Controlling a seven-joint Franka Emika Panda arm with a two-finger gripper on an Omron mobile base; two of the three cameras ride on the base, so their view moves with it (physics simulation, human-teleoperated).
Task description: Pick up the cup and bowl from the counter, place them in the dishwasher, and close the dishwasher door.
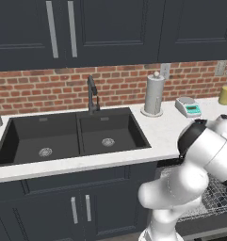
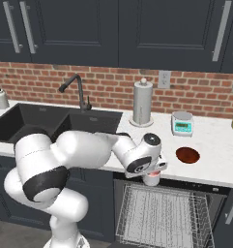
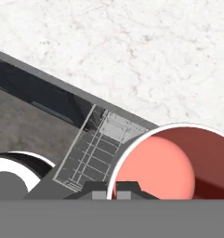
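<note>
The gripper (image 3: 112, 189) was clamped on the rim of the cup (image 3: 155, 172), held over the dishwasher (image 2: 161, 213) rack's back edge; released there, it could tip through the wires; beyond, the bowl (image 2: 187, 155) sat on the counter (image 2: 212, 145).

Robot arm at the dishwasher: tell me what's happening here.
The white arm's gripper is shut on the rim of the small pinkish-red cup, holding it over the edge of the white marbled counter, above the open dishwasher's silver wire rack. The shallow dark reddish-brown bowl sits on the counter.
</note>
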